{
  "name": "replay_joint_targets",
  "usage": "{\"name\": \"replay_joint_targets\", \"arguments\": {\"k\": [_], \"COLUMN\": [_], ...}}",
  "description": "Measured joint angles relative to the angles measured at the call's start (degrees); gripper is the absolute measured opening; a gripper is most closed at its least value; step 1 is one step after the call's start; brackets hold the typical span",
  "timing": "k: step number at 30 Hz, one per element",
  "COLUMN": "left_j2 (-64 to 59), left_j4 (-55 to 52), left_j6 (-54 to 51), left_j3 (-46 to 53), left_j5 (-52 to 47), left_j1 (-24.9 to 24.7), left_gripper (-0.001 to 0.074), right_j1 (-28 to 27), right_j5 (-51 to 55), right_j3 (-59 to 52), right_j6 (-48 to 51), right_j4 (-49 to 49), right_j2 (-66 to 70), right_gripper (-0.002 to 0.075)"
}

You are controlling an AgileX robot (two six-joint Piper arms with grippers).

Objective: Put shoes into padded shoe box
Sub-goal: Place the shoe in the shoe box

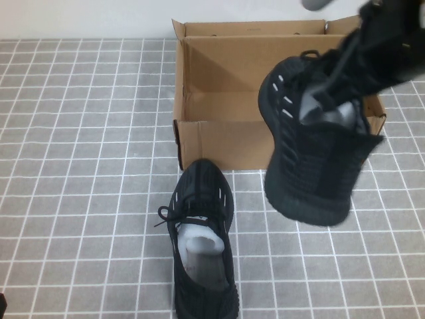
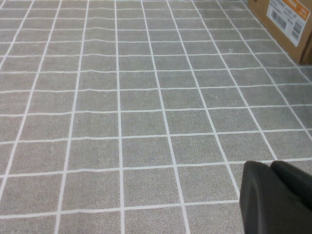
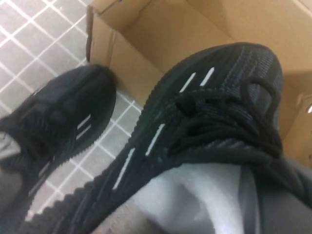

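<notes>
Sneaker (image 1: 312, 159) held aloft, gripped at its collar by right gripper (image 1: 352, 63), shoe box (image 1: 219, 143) just below it, second sneaker (image 1: 202, 246) on tiles nearby; left gripper (image 2: 278, 197) parked low, well apart

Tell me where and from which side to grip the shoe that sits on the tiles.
Grip the shoe on the tiles at its open collar, coming from above: it stands upright, toe toward the box. The right end effector is shut on the lifted shoe; the left end effector, fingers together, hangs over bare tiles.
</notes>
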State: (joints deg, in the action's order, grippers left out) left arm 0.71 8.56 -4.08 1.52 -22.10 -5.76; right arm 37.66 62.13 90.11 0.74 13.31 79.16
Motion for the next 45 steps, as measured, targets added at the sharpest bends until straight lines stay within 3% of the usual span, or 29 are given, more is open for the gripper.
{"name": "replay_joint_targets", "arguments": {"k": [17, 34, 45], "left_j2": [0.0, 0.0, 0.0], "left_j4": [0.0, 0.0, 0.0], "left_j6": [0.0, 0.0, 0.0], "left_j3": [0.0, 0.0, 0.0], "left_j5": [0.0, 0.0, 0.0], "left_j1": [0.0, 0.0, 0.0], "left_gripper": [-0.0004, -0.0004, -0.0004], "right_j1": [0.1, -7.1, -12.3], "right_j5": [9.1, 7.3, -2.1], "right_j3": [21.0, 22.1, 22.1], "right_j6": [-15.3, -17.8, -20.9], "right_j4": [8.1, 3.6, -0.9], "right_j2": [20.8, 23.6, 26.2], "right_gripper": [-0.0004, -0.0004, -0.0004]}}
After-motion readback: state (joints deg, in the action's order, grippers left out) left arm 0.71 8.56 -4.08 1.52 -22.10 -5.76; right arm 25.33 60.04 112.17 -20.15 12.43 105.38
